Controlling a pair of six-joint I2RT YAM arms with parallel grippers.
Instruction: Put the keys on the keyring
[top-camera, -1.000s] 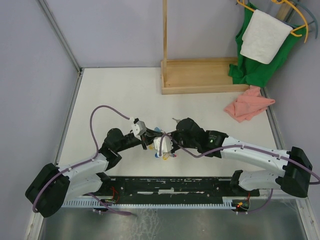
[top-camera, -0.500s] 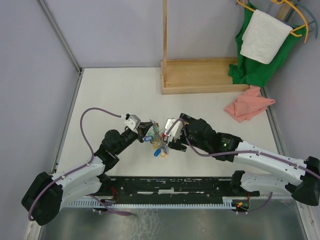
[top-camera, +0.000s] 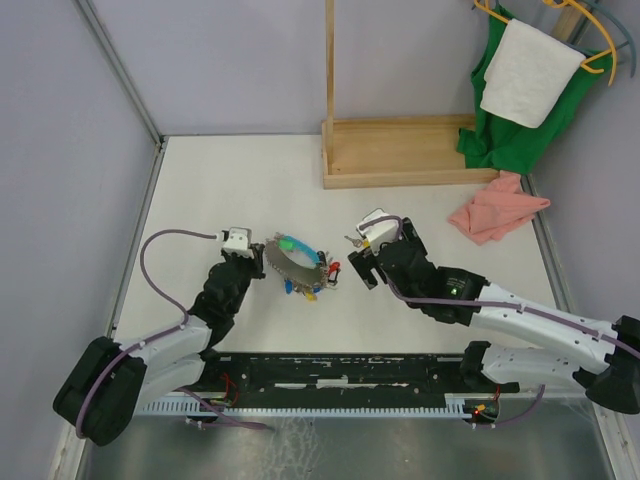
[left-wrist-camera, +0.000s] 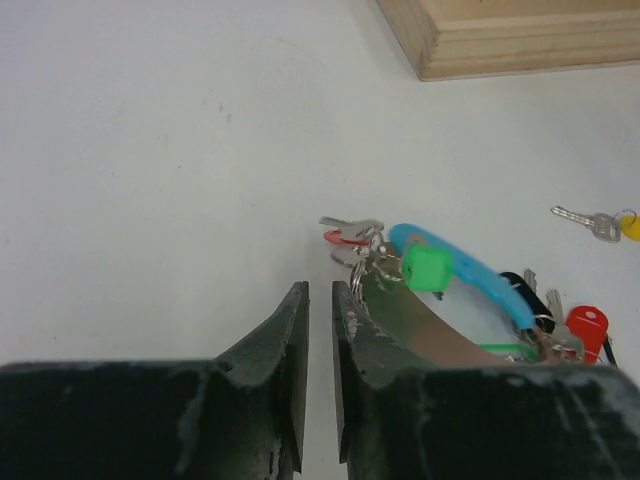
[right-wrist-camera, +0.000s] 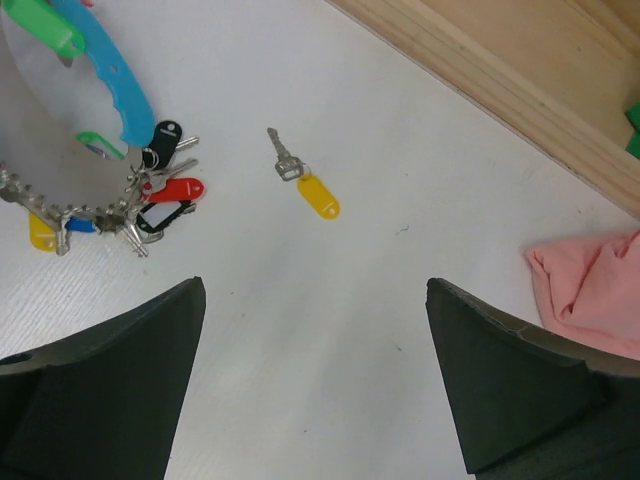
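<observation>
The keyring (top-camera: 293, 262), a large ring of light-blue band and grey metal with a bunch of multicoloured tagged keys, is still tipping down onto the white table. A loose silver key with a yellow tag (right-wrist-camera: 306, 181) lies apart, to the keyring's right (left-wrist-camera: 610, 224). A red-tagged key (right-wrist-camera: 176, 189) rests in the bunch at the ring's edge. My left gripper (left-wrist-camera: 320, 292) sits just left of the keyring (left-wrist-camera: 455, 300), its jaws a narrow slit apart with only table between them. My right gripper (right-wrist-camera: 315, 287) hovers wide open, nearer than the yellow-tagged key, holding nothing.
A wooden stand base (top-camera: 400, 152) sits at the back, seen also in the left wrist view (left-wrist-camera: 520, 35). A pink cloth (top-camera: 497, 208) lies at the right. Green and white cloths (top-camera: 520, 80) hang on a hanger at the top right. The walls close in on the left and back.
Both grippers were together on the keyring mid-table. The right gripper has opened wide and drawn back right, the left has let go and pulled left, and the keyring is still tipping down onto the table.
</observation>
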